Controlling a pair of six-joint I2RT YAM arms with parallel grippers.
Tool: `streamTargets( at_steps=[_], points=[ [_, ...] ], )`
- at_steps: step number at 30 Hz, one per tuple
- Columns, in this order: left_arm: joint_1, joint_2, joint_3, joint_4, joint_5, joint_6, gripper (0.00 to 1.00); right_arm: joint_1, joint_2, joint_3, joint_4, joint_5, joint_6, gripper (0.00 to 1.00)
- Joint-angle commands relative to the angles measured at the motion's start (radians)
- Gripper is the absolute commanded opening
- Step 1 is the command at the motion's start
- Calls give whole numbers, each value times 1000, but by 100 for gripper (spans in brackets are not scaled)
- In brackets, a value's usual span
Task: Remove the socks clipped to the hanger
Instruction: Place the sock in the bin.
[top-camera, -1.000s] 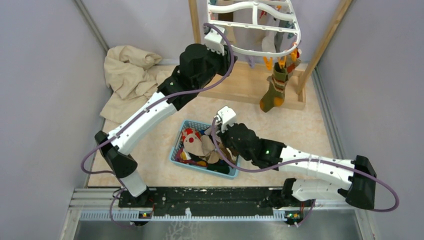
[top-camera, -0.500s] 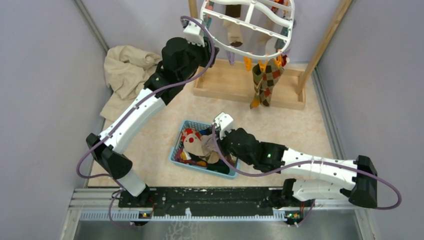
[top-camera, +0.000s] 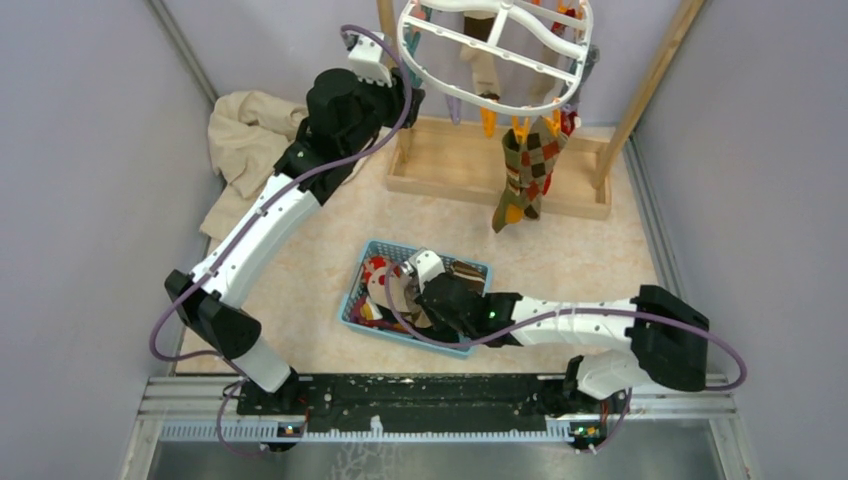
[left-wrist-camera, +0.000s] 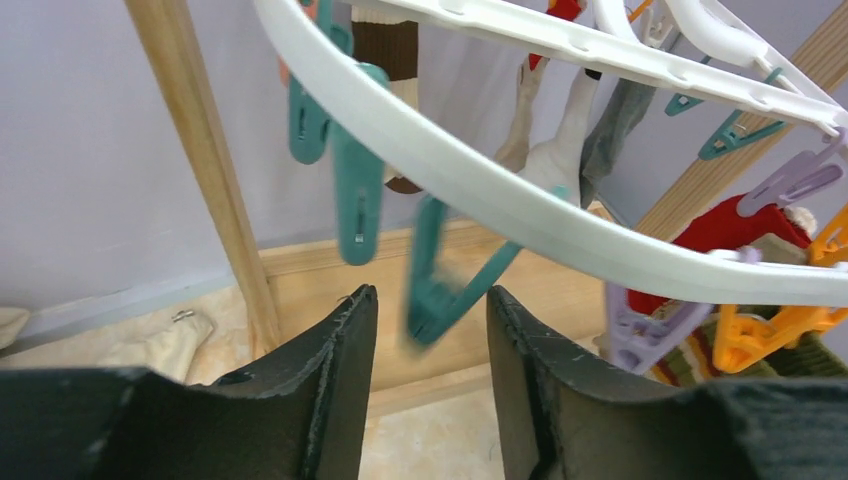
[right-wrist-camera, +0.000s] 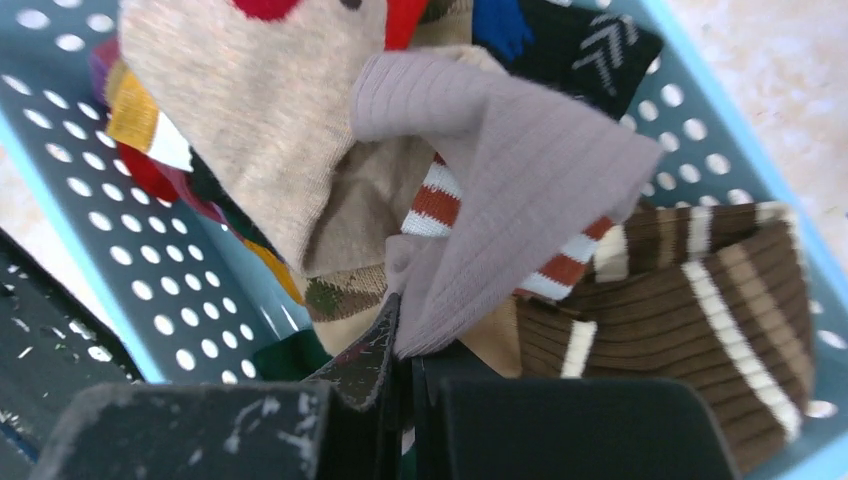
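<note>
The white oval hanger (top-camera: 492, 55) hangs from the wooden rack at the top, with orange, teal and purple clips. An argyle sock (top-camera: 524, 168) and other socks hang from it. My left gripper (top-camera: 408, 98) is open at the hanger's left rim. In the left wrist view (left-wrist-camera: 427, 312) a teal clip (left-wrist-camera: 445, 275) dangles between the jaws, under the ring (left-wrist-camera: 480, 190). A brown-and-cream sock (left-wrist-camera: 388, 40), a grey sock (left-wrist-camera: 612, 118) and a red sock (left-wrist-camera: 725, 225) hang behind. My right gripper (right-wrist-camera: 405, 355) is shut on a mauve ribbed sock (right-wrist-camera: 510, 190) inside the blue basket (right-wrist-camera: 60, 190).
The basket (top-camera: 470, 270) holds several socks, among them a brown striped one (right-wrist-camera: 700, 290). A large beige cloth (top-camera: 250, 150) lies at the back left. The wooden rack base (top-camera: 450, 170) and its slanted post (top-camera: 645, 95) stand at the back. Grey walls close both sides.
My left gripper moved left along the hanger's rim, and the hanger turned, bringing the argyle sock round. My right gripper went down and left into the basket.
</note>
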Motion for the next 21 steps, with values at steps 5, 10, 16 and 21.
streamTargets(
  at_steps=[5,10,16,21],
  points=[
    [33,-58,-22,-13,-1,-2,63,11,167,15,94,-23,101,0],
    [35,-81,-46,-19,7,-5,74,10,122,30,14,-18,115,28],
    [35,-132,-103,-10,18,-22,77,10,-91,32,-136,31,119,50],
    [35,-163,-138,-7,27,-40,77,10,-199,100,-268,83,102,57]
  ],
)
